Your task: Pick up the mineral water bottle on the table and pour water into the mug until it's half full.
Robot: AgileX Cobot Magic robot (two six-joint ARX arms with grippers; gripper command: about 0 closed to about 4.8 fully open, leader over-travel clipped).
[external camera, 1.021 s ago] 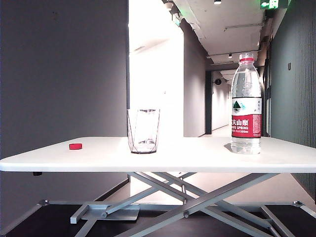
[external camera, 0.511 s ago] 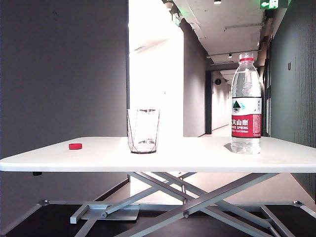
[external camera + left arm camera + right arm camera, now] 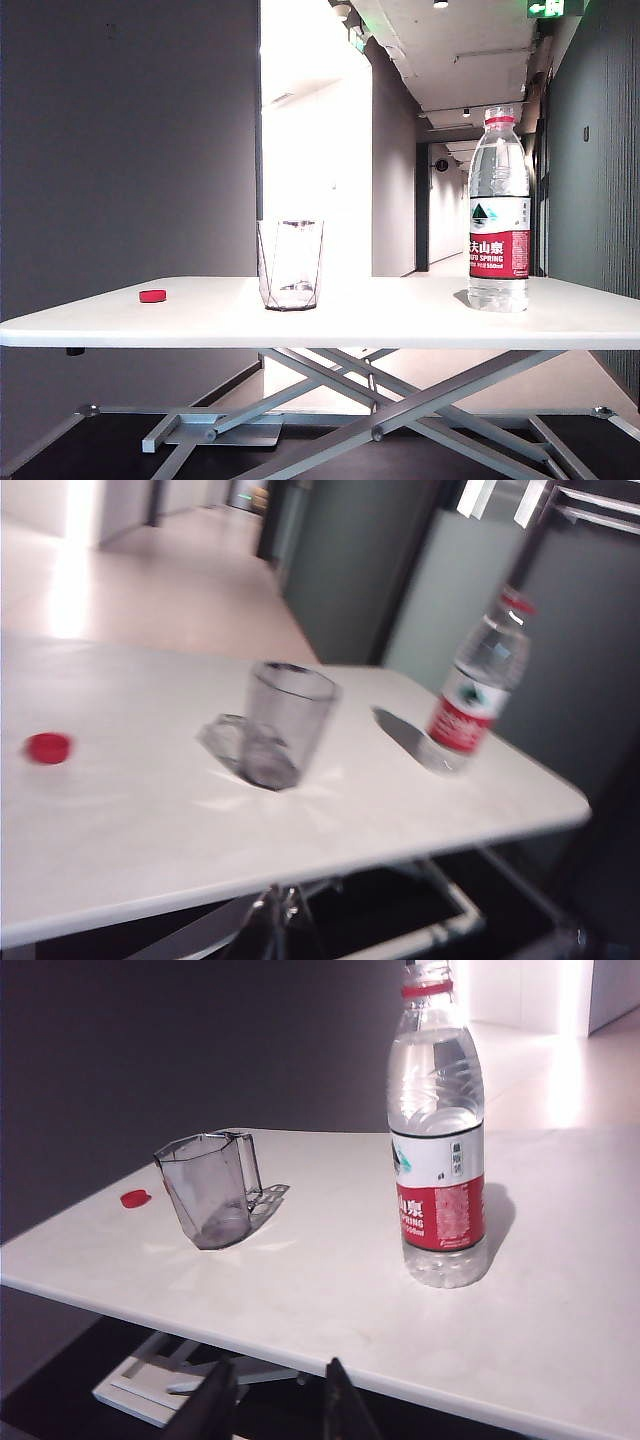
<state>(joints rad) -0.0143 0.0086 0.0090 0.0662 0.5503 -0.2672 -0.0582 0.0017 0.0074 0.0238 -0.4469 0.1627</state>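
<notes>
cap: small red cap [image 3: 152,296] lies flat near table's left end, well apart from everything. Already off the btl, so neck is open for pouring; out of the pour path.

mug: clear faceted mug [image 3: 290,265] upright, left of centre, looks empty or nearly so; can't tell for sure thru the glass. Standing open-side up, nothing around it, so easy target from above.

table: white table [image 3: 400,320] otherwise bare. Neither arm shows in ext view.

btl: mineral water bottle [image 3: 498,210] upright toward right end, well apart from mug, label facing cam. The water [image 3: 437,1085] stands high, close to the shoulder. Sits on R arm's side, prob so R does the pick.

L gripper: fingertips at bottom centre of its wrist view, shut on nothing. View is blurred, looks across table at cap [image 3: 47,747], mug [image 3: 282,723] and btl [image 3: 473,692]; L well back, no role yet IMO.

R gripper: right gripper [image 3: 275,1400] low and short of the table edge, fingers [image 3: 213,1400] parted w/ a narrow gap, holding nothing. Btl [image 3: 437,1150] ahead, off to one side; gap looks too tight for the btl body, needs to widen.

stage: pre-grasp, nothing picked, no pour started.
</notes>
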